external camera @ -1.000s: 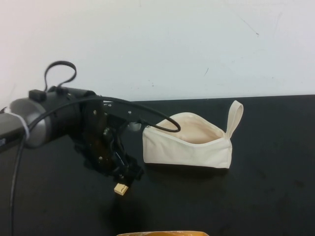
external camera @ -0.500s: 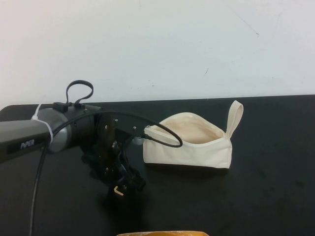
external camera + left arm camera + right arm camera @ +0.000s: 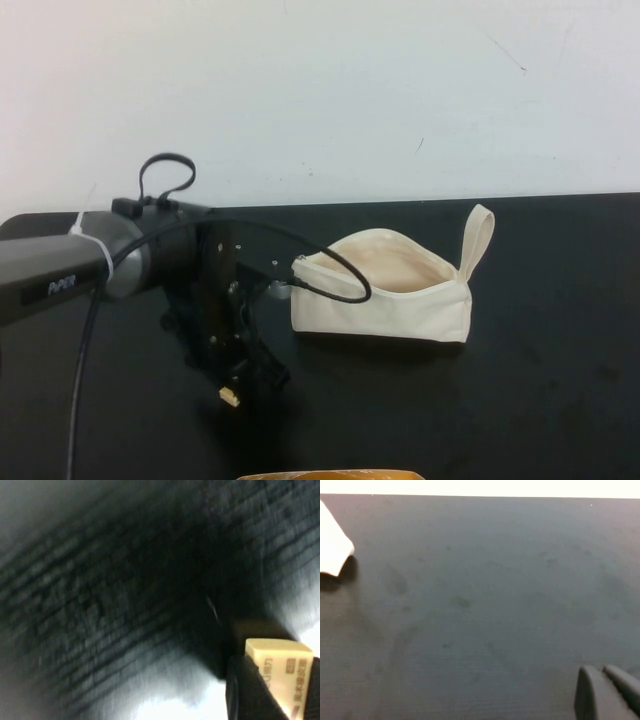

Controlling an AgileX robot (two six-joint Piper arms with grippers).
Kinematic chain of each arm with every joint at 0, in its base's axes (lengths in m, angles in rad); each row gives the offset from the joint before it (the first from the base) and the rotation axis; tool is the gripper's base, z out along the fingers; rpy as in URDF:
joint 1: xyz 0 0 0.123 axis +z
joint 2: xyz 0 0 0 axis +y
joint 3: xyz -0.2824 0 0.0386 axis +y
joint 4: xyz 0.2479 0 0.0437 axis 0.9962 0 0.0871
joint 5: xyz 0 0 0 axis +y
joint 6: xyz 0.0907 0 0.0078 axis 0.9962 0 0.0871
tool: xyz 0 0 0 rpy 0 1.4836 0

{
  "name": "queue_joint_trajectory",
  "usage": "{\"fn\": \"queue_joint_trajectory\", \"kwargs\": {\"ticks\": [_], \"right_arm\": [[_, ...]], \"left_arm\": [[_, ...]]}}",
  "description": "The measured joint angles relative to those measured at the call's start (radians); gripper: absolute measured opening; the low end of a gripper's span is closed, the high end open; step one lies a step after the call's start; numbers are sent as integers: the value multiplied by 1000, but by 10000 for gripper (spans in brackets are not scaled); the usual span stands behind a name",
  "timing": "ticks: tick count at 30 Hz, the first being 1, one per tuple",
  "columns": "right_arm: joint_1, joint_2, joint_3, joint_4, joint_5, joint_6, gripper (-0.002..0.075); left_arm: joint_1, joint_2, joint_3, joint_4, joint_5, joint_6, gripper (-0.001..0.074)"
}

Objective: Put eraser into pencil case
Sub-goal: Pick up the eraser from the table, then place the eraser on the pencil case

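The eraser (image 3: pixel 230 397), a tiny tan block, is pinched in my left gripper (image 3: pixel 238 390) low over the black table, in front and to the left of the pencil case. In the left wrist view the eraser (image 3: pixel 280 672) shows dark print and sits between the dark fingers (image 3: pixel 245 692). The pencil case (image 3: pixel 385 292) is a cream-white pouch lying open-mouthed, its loop strap (image 3: pixel 478 238) standing up at its right end. My right gripper (image 3: pixel 601 674) does not show in the high view; its wrist view shows its fingers close together above bare table, with a corner of the pouch (image 3: pixel 332 545) at the edge.
The black table (image 3: pixel 540 340) meets a white wall behind. A black cable (image 3: pixel 330 270) from the left arm loops over the pouch's left end. A tan-orange object's edge (image 3: pixel 330 474) shows at the table's near edge.
My left arm has reached further in, and the gripper with the eraser has sunk slightly down and to the left. The pouch has not moved.
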Motion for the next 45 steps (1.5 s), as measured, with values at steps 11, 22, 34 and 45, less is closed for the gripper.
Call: {"fn": "queue_joint_trajectory", "kwargs": {"ticks": [11, 22, 34, 45], "right_arm": [[0, 0, 0, 0, 0, 0, -1], [0, 0, 0, 0, 0, 0, -1], [0, 0, 0, 0, 0, 0, -1], [0, 0, 0, 0, 0, 0, -1]], "left_arm": [[0, -210, -160, -61, 151, 10, 185], [-9, -211, -223, -497, -134, 272, 185], [-56, -17, -226, -670, -286, 500, 185], [-54, -28, -227, -676, -299, 502, 489]]}}
